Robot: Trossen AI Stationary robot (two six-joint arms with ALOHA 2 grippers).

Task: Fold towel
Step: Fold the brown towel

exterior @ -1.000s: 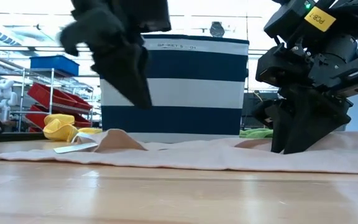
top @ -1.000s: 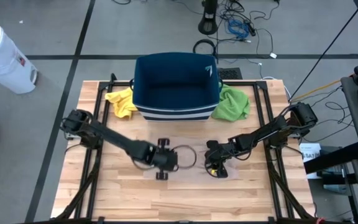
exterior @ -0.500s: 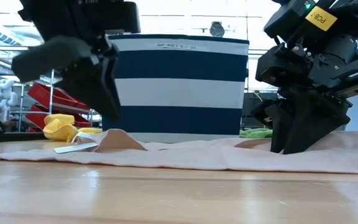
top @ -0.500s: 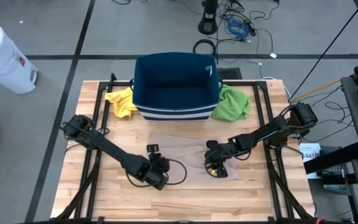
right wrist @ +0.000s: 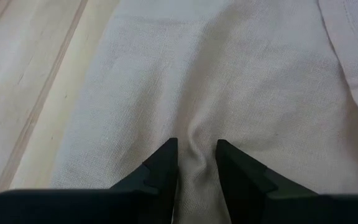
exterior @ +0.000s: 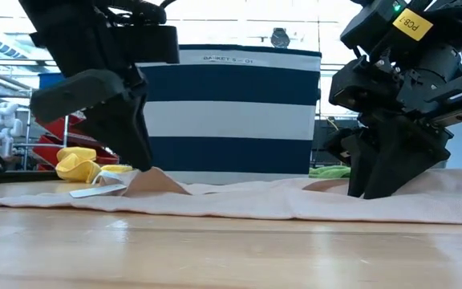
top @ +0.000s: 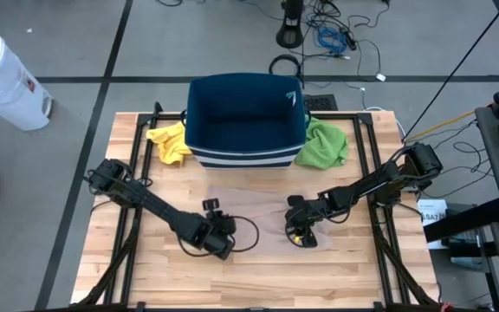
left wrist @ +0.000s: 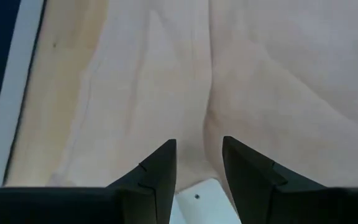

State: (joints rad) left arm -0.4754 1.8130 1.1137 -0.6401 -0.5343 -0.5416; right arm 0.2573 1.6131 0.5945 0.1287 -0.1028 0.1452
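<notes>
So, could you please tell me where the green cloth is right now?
In the high view the green cloth lies bunched at the table's far right, touching the right side of the striped basket, beyond the beige towel.

Grey floor (top: 76, 43) with cables (top: 336, 35) and a white bin (top: 3, 78); what looks like red shelving (exterior: 58, 128) behind

Premises are a robotics lab. A slatted wooden worktop (top: 258, 277) stands on grey flooring with loose cables (top: 336, 39). Metal shelving (exterior: 54, 120) holding red bins (exterior: 58, 128) lines the background.
</notes>
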